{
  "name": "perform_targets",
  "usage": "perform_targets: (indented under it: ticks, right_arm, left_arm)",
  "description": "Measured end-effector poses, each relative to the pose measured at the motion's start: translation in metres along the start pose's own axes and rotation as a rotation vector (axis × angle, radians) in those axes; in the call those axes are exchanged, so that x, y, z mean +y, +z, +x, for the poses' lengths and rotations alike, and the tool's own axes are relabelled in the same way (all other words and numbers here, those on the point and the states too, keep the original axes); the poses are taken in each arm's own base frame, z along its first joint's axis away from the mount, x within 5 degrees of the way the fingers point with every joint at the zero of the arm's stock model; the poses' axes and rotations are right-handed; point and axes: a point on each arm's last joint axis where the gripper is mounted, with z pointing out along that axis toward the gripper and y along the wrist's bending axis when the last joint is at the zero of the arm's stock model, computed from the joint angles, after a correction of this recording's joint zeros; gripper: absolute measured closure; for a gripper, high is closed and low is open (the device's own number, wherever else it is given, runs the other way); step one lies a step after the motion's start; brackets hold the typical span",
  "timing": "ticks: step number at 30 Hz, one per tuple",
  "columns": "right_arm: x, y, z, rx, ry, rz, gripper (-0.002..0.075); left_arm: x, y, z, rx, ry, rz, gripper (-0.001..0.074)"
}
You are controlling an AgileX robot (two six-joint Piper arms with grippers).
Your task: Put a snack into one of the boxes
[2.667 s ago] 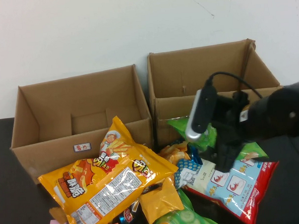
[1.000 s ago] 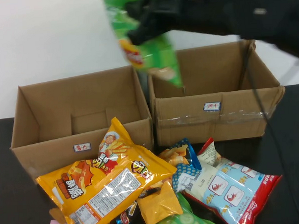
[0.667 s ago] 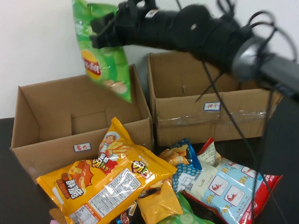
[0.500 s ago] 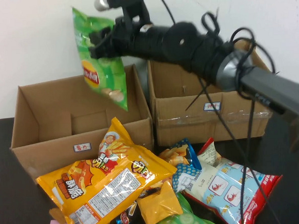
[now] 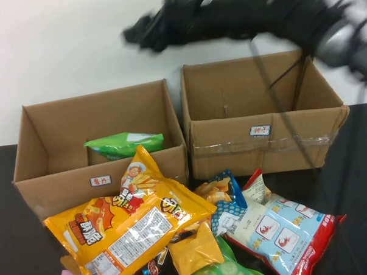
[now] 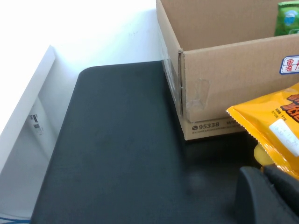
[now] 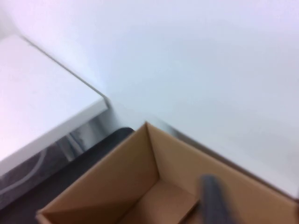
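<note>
I judge the main job done: the snack lies flat inside the box, on its floor toward the far wall, nearer the right wall than the left. No tool touches it. The same green bag shows as a sliver over the box rim in the left wrist view.

My right tool is high above the table's far edge, over the right half of the box, badly smeared, so I cannot tell whether it is spread or closed. It holds nothing green that I can see. From the right wrist view I look down into the box, with only a grey blur at the lower edge.

My left tool sits low near the table's near left corner, just beside the yellow bag; only a dark piece of it shows, so I cannot tell its state either.

The yellow bag leans against the box front, and the shrimp bag lies toward the near right part of the table. What is left, as I read it, is only to bring the right arm clear.
</note>
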Motion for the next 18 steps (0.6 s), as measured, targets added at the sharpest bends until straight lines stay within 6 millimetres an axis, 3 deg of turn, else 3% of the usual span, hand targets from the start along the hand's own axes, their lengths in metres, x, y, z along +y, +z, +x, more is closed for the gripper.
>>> perform_targets:
  ticks: [3, 5, 12, 18]
  right_arm:
    - [-0.001, -0.044, -0.032, -0.004, -0.032, -0.032, 0.0614]
    - [0.000, -0.069, -0.046, 0.003, -0.052, -0.051, 0.0674]
    - [0.019, -0.134, -0.074, 0.082, -0.204, -0.076, 0.0720]
    - [0.044, -0.190, -0.090, 0.117, -0.329, 0.022, 0.0720]
  left_arm:
    - [0.000, 0.000, 0.000, 0.000, 0.000, 0.000, 0.0738]
    - [0.000, 0.000, 0.000, 0.000, 0.000, 0.000, 0.0738]
    - [0.000, 0.000, 0.000, 0.000, 0.000, 0.000, 0.0738]
    - [0.000, 0.000, 0.000, 0.000, 0.002, 0.000, 0.0738]
